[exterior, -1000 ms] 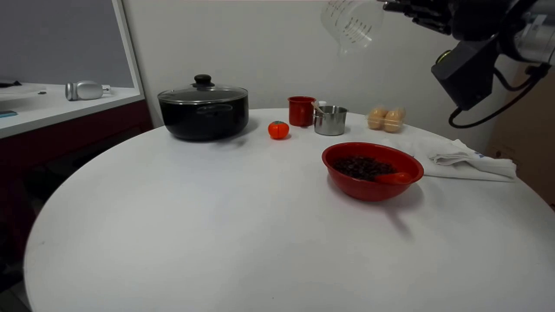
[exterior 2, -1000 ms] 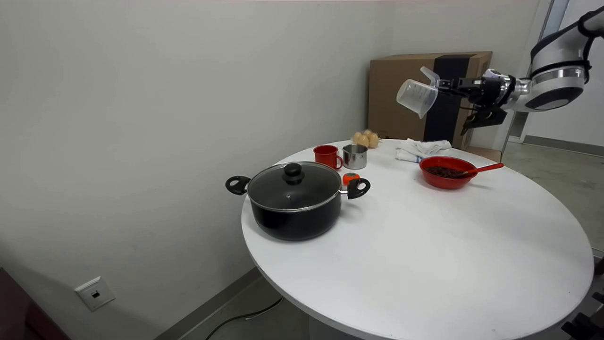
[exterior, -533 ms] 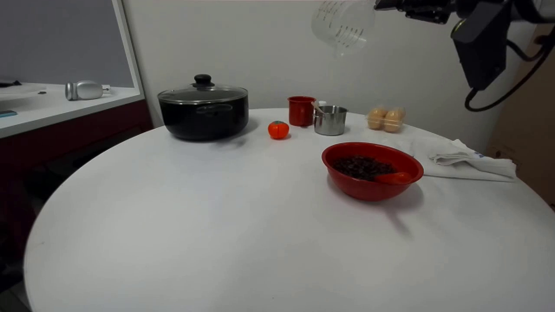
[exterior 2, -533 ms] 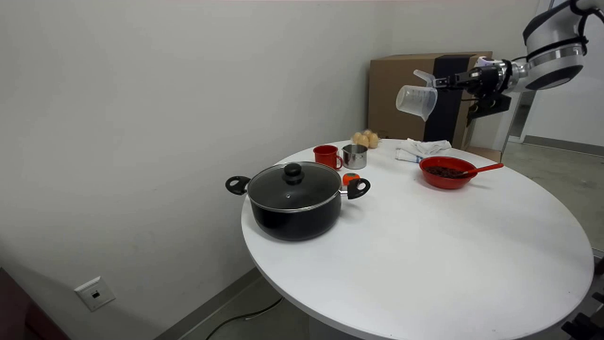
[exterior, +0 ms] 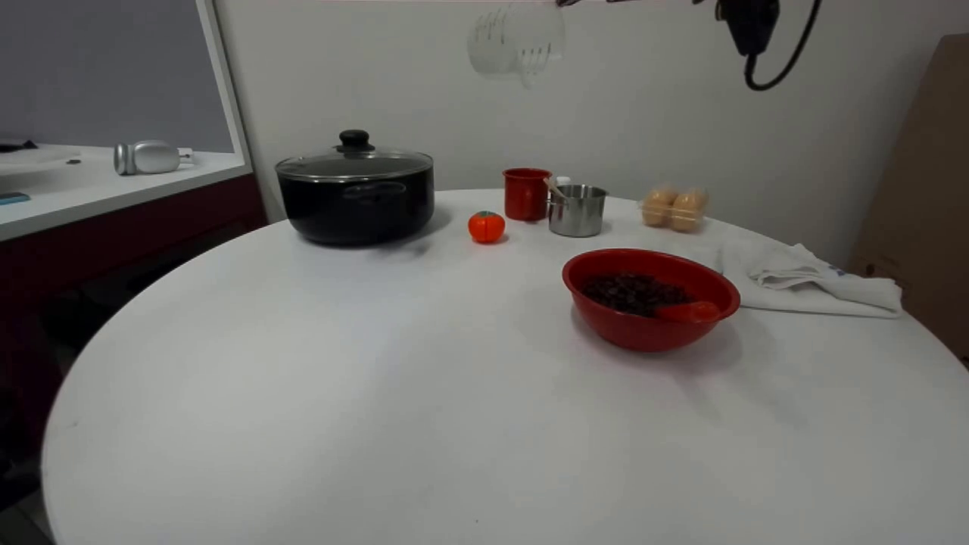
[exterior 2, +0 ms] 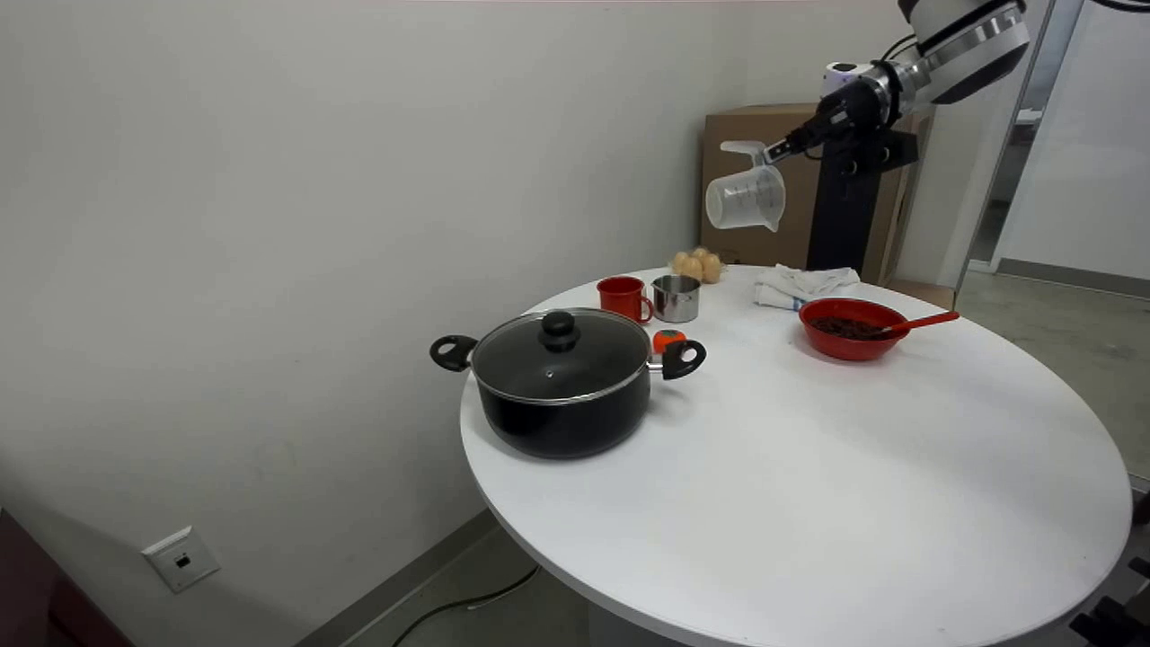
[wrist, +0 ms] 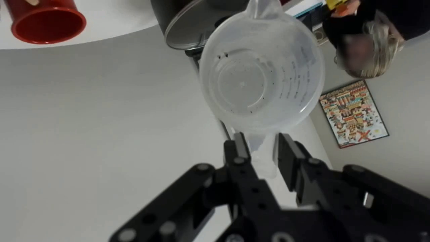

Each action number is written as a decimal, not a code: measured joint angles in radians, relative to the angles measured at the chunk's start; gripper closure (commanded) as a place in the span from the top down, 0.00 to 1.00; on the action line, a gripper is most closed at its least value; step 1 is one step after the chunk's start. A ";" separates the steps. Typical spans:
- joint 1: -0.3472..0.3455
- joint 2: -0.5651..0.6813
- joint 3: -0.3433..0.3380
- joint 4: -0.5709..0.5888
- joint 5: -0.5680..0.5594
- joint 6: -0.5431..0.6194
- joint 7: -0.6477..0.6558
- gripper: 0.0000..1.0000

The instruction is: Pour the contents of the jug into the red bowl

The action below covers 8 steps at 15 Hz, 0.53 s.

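The clear jug hangs in the air, lying roughly on its side with the spout down, in both exterior views. In the wrist view its inside holds only a few dark specks. My gripper is shut on the jug's handle; it also shows in an exterior view, while its fingers are mostly cut off at the top edge of the other picture. The red bowl stands on the table, right of and below the jug, also in an exterior view. The dark contents lie in the bowl.
A red spoon leans in the bowl, its handle over the rim. A black lidded pot, red cup, metal cup, tomato, eggs and white cloth stand on the round table.
The jug and gripper have moved left in both exterior views, away from the bowl. The jug has turned from mouth tilted down to nearly level. The bowl and its contents look the same.
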 measured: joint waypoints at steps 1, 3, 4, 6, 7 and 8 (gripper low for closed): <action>0.029 -0.017 -0.005 -0.006 -0.034 0.004 0.002 0.07; 0.087 -0.054 -0.016 -0.033 -0.106 0.012 0.002 0.07; 0.114 -0.073 -0.022 -0.051 -0.142 0.014 0.002 0.07; 0.166 -0.110 -0.032 -0.091 -0.219 0.018 0.002 0.07; 0.191 -0.128 -0.038 -0.114 -0.260 0.019 0.002 0.07; 0.215 -0.146 -0.043 -0.139 -0.300 0.022 0.002 0.07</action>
